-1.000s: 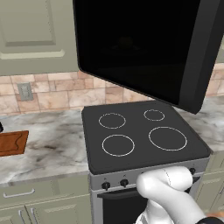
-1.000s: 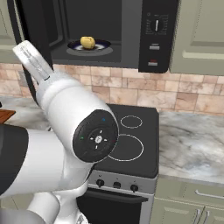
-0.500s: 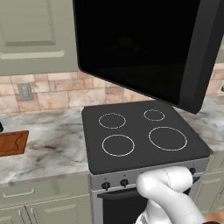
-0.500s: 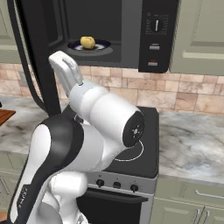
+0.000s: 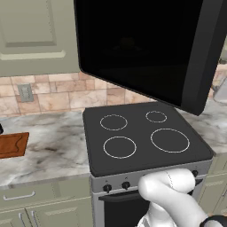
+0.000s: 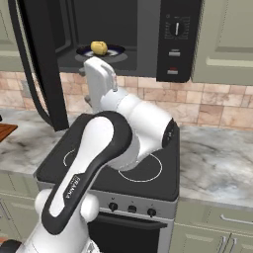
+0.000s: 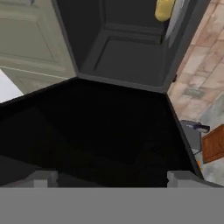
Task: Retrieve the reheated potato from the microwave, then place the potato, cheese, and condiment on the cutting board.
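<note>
I have the end effector (image 7: 107, 177) spread wide and empty near the microwave (image 6: 148, 34); risk: clipping its open door (image 6: 42, 59) or knocking the potato (image 6: 99, 47) off its plate (image 6: 114, 51)

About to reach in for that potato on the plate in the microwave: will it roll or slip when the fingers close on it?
The potato looks round and smooth-skinned, so it may roll off the fingers if nudged off-centre. It sits on a shallow dark plate with a low rim, which probably won't stop it. It seems small and firm, likely easy to hold once squeezed across its middle.
</note>
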